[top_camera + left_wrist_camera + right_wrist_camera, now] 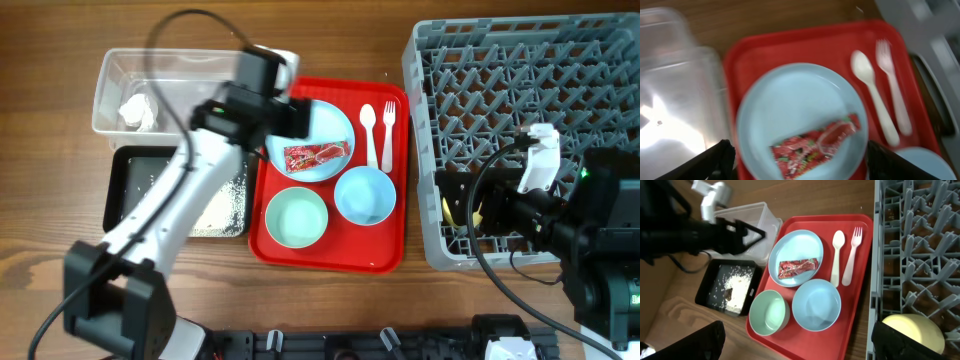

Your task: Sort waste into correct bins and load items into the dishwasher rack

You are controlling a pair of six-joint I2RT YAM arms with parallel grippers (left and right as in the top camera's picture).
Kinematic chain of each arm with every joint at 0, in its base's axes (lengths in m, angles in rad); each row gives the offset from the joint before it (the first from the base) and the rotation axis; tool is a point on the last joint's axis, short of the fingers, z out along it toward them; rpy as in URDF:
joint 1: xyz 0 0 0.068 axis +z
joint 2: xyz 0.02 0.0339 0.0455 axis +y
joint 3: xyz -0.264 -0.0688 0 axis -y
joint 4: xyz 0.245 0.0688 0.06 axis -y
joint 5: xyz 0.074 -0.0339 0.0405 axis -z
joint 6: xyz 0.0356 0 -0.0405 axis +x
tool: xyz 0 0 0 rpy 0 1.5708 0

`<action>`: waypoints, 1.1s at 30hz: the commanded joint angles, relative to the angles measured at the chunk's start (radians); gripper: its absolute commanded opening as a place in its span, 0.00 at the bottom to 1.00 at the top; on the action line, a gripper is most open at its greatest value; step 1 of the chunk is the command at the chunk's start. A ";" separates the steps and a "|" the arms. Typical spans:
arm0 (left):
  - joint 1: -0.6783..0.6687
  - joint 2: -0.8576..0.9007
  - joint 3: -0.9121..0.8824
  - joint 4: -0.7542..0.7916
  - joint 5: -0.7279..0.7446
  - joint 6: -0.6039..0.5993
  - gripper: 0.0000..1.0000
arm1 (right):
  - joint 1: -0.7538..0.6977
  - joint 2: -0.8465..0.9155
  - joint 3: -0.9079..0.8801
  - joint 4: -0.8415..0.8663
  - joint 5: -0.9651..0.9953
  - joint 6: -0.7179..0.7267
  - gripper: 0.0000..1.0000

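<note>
Two bowls, one plate, one wrapper

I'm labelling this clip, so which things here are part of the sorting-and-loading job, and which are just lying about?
Part of the job: napkin, wrapper, rice scraps, clear tub, black tray, plate, blue bowl, green bowl, yellow cup, spoon, fork, rack.

Just there: red tray, table.
</note>
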State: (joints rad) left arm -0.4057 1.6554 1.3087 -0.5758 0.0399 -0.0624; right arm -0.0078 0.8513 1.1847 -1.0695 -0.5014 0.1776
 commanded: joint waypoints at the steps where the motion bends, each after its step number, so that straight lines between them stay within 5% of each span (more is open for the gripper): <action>1: -0.114 0.111 0.013 0.010 -0.046 0.221 0.87 | -0.002 -0.003 0.013 -0.006 -0.016 -0.019 0.96; 12: -0.126 0.358 0.013 0.075 0.008 0.346 0.73 | -0.002 -0.002 0.013 -0.012 0.007 -0.019 0.97; 14: -0.126 0.363 0.013 0.071 0.008 0.346 0.59 | -0.002 -0.002 0.013 -0.012 0.008 -0.019 0.97; 18: -0.124 0.363 0.014 0.079 0.007 0.342 0.08 | -0.002 -0.002 0.013 -0.012 0.007 -0.018 0.97; 19: -0.124 0.361 0.014 0.081 0.007 0.330 0.04 | -0.002 -0.002 0.013 -0.013 0.007 -0.018 0.97; 27: -0.099 0.148 0.178 -0.122 -0.027 0.103 0.04 | -0.002 -0.002 0.013 -0.016 0.007 -0.018 0.97; 33: 0.125 0.098 0.178 -0.089 -0.031 -0.027 0.04 | -0.002 -0.002 0.013 -0.014 0.007 -0.018 0.97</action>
State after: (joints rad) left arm -0.4149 1.7382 1.4849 -0.6842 0.0254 0.0231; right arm -0.0078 0.8516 1.1847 -1.0847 -0.5003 0.1772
